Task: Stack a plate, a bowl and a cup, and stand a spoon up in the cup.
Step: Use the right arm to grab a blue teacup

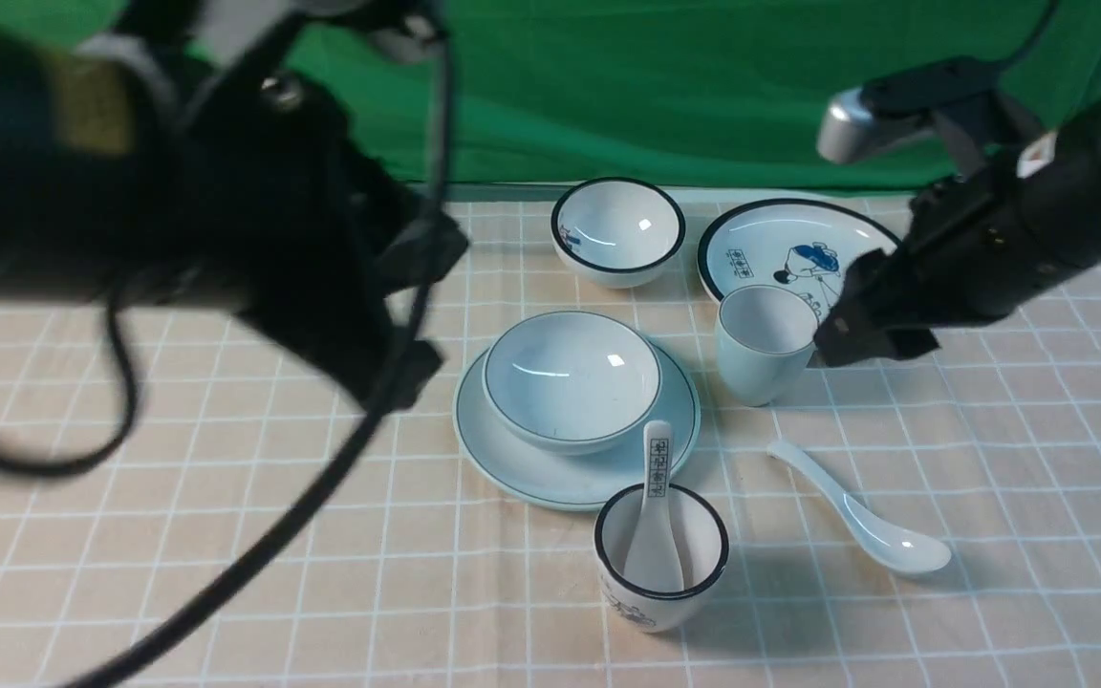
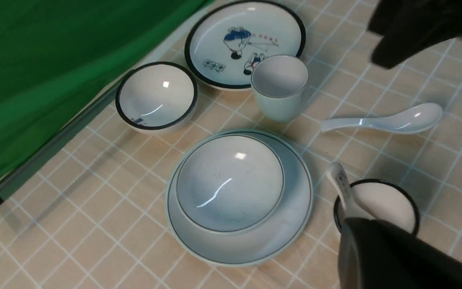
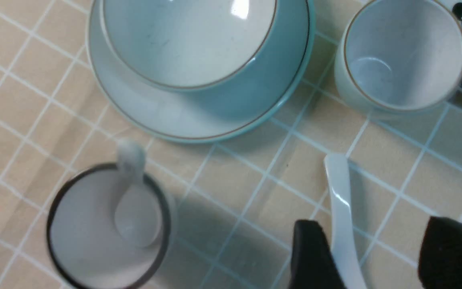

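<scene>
The plain bowl (image 1: pixel 572 377) sits in the plain plate (image 1: pixel 512 457) at the table's middle; both show in the left wrist view, bowl (image 2: pixel 229 182), plate (image 2: pixel 295 208). The plain cup (image 1: pixel 763 346) stands upright and empty to their right, in front of the cartoon plate. The plain white spoon (image 1: pixel 858 516) lies flat on the cloth, nearer me on the right. My right gripper (image 1: pixel 847 320) hovers open by the cup's right side. In the right wrist view, the spoon's handle (image 3: pixel 341 200) shows between its fingertips (image 3: pixel 311 257), untouched. My left gripper (image 1: pixel 436 306) is open, raised left of the bowl.
A black-rimmed cup (image 1: pixel 660 564) holding a printed spoon (image 1: pixel 656 478) stands in front of the plate. A black-rimmed bowl (image 1: pixel 617 229) and cartoon plate (image 1: pixel 780 239) sit at the back by the green backdrop. Left arm cables hang over the table's left.
</scene>
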Motion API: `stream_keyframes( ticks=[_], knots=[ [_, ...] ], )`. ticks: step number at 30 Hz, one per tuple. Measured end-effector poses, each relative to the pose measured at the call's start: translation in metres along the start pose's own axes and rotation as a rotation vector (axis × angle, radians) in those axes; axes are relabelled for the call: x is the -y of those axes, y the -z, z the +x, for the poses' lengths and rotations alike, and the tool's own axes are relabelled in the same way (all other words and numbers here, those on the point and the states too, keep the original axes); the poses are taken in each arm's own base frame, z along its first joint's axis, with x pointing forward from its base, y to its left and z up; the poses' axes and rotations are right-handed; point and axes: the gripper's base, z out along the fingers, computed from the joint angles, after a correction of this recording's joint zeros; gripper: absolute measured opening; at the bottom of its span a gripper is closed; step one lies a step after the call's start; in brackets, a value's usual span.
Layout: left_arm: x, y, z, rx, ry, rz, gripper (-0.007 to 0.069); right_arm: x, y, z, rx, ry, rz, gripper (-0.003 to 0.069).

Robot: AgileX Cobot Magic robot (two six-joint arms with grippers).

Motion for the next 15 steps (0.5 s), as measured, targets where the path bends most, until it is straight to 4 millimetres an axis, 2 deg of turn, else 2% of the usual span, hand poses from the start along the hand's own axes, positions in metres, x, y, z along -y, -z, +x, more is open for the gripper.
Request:
stream_keyframes(
  ticks=[2,4,5,6,7,9,10,15],
  knots=[
    [0.007,0.020,0.022,0.052,0.022,-0.006,0.0000,0.005,-0.022,-0.011,-0.030,0.014,-0.008,0.0401],
    [0.012,0.031,0.039,0.082,0.036,-0.007,0.0000,0.006,-0.032,-0.019,-0.036,0.035,-0.012,0.0402],
    [0.018,0.041,0.058,0.132,0.057,-0.013,0.0000,0.008,-0.048,-0.029,-0.047,0.059,-0.019,0.0402],
    [0.019,0.043,0.062,0.145,0.059,-0.017,0.0000,0.008,-0.050,-0.030,-0.047,0.062,-0.019,0.0402],
    [0.023,0.050,0.076,0.195,0.074,-0.026,0.0000,0.009,-0.061,-0.036,-0.055,0.072,-0.023,0.0402],
    [0.024,0.054,0.081,0.225,0.080,-0.035,0.0000,0.010,-0.068,-0.040,-0.061,0.078,-0.022,0.0402],
    [0.027,0.059,0.092,0.276,0.101,-0.046,0.0000,0.013,-0.080,-0.044,-0.072,0.085,-0.016,0.0402],
    [0.029,0.068,0.100,0.333,0.151,-0.050,0.0001,0.025,-0.113,-0.047,-0.128,0.112,0.028,0.0388]
  ],
)
